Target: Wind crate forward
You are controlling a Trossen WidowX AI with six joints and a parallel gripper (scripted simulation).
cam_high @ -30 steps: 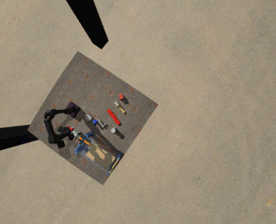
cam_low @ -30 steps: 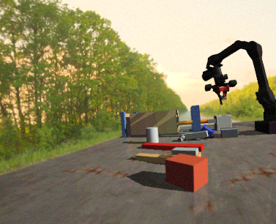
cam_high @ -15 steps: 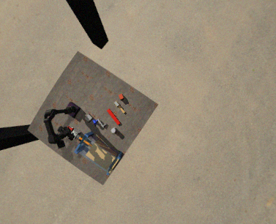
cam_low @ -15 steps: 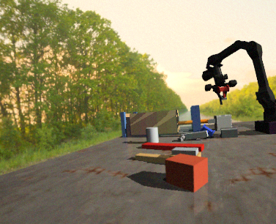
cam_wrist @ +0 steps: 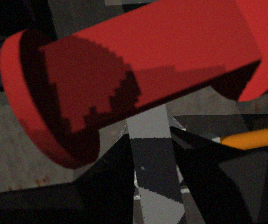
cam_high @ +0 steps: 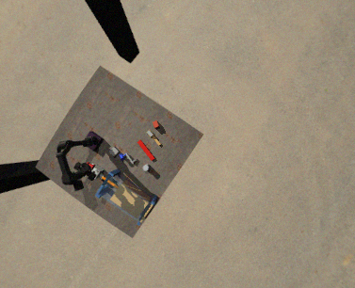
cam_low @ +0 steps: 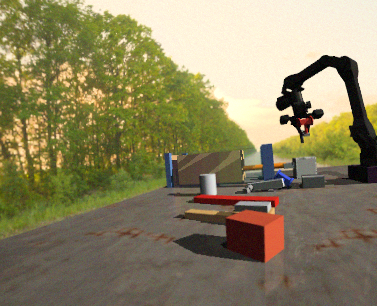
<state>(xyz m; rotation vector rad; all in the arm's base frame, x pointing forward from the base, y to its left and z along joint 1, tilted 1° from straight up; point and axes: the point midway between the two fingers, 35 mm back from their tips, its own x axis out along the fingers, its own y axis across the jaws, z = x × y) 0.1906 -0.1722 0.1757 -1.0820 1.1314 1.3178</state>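
Note:
My gripper [cam_high: 92,170] [cam_low: 304,132] [cam_wrist: 149,136] is shut on the winch handle. In the wrist view its fingers pinch the grey metal bar, and the handle's flanged red grip [cam_wrist: 150,60] fills the top. In the exterior view the handle hangs above the grey winch [cam_low: 304,167], with a gap between them. The key end is hard to make out. An orange strap [cam_high: 109,182] [cam_low: 279,165] [cam_wrist: 255,138] runs from the winch toward the blue-framed rack. The crate's outline inside the panelled cubby [cam_low: 209,168] cannot be told clearly from the patterned panels.
A blue post [cam_low: 267,161] stands at the rack's winch end. A dark grey block [cam_high: 114,151] [cam_low: 313,181] and a blue-and-grey tool [cam_low: 265,185] lie near the winch. Farther off are a pale cylinder [cam_low: 208,184], a red bar [cam_high: 146,151], a wooden-handled hammer [cam_low: 209,215] and a red block [cam_low: 254,237].

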